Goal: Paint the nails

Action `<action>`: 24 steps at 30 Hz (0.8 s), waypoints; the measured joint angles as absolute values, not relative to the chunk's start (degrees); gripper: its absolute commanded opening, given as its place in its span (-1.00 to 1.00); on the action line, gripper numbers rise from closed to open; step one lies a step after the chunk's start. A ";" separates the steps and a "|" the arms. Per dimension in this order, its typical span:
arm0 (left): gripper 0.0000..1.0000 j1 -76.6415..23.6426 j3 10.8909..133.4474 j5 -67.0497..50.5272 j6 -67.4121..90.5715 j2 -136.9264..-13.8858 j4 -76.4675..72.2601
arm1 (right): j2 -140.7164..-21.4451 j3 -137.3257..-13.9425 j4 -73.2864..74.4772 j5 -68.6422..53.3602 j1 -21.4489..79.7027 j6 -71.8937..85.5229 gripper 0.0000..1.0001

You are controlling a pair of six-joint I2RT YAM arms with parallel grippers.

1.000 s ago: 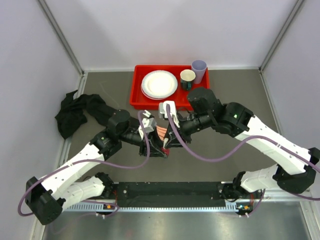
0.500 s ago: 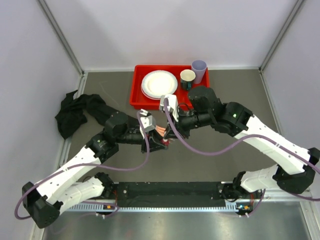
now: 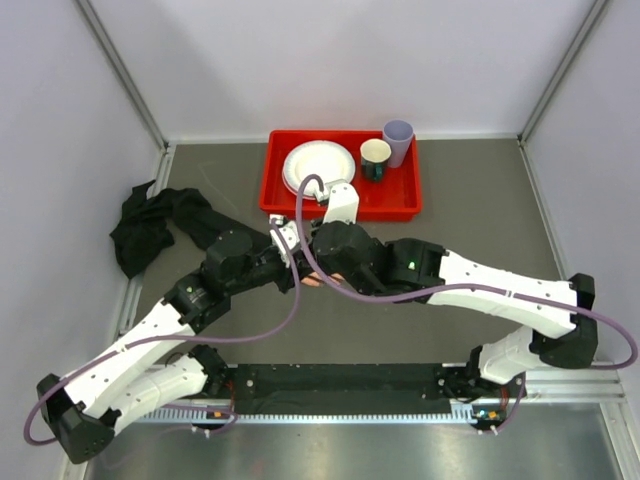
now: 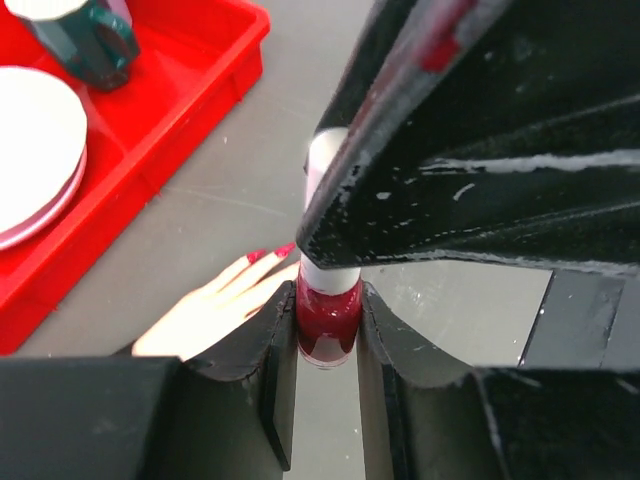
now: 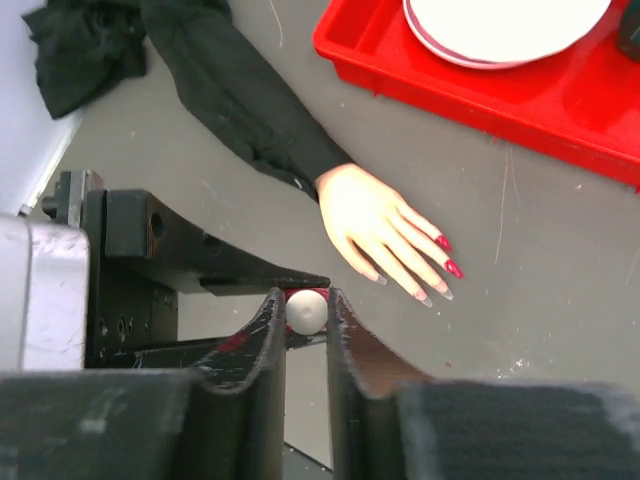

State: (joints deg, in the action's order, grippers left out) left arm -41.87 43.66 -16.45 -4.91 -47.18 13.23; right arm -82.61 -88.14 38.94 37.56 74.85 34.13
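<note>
A pale mannequin hand (image 5: 368, 212) with a black sleeve (image 5: 240, 105) lies flat on the grey table. Two of its nails (image 5: 446, 255) are dark red; the others look pale. My left gripper (image 4: 326, 310) is shut on a small bottle of dark red polish (image 4: 326, 328), held upright high over the hand (image 4: 200, 315). My right gripper (image 5: 306, 300) is shut on the bottle's white cap (image 5: 306, 313), coming down from above. In the top view both wrists meet over the hand (image 3: 318, 281) and hide most of it.
A red tray (image 3: 272, 192) stands behind the hand, holding white plates (image 3: 318, 166), a green mug (image 3: 376, 157) and a lilac cup (image 3: 398, 139). The sleeve ends in a bunched black cloth (image 3: 140, 228) at the left wall. Purple cables loop from both arms.
My right arm has swung left, still high over the hand, and its jaws have closed on the white cap. My left gripper has kept hold of the bottle and shifted slightly back.
</note>
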 measured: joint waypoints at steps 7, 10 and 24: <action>-1.00 -39.86 43.66 -20.78 -5.23 -46.89 10.15 | -75.50 -87.24 41.60 30.26 73.97 26.17 0.51; -1.00 -39.83 43.66 -28.42 -5.63 -46.72 9.87 | -66.65 -84.86 41.12 21.08 70.74 17.28 0.47; -1.00 -39.94 44.16 -63.61 0.78 -53.87 5.45 | -64.29 -84.42 42.48 -26.06 61.04 -9.13 0.06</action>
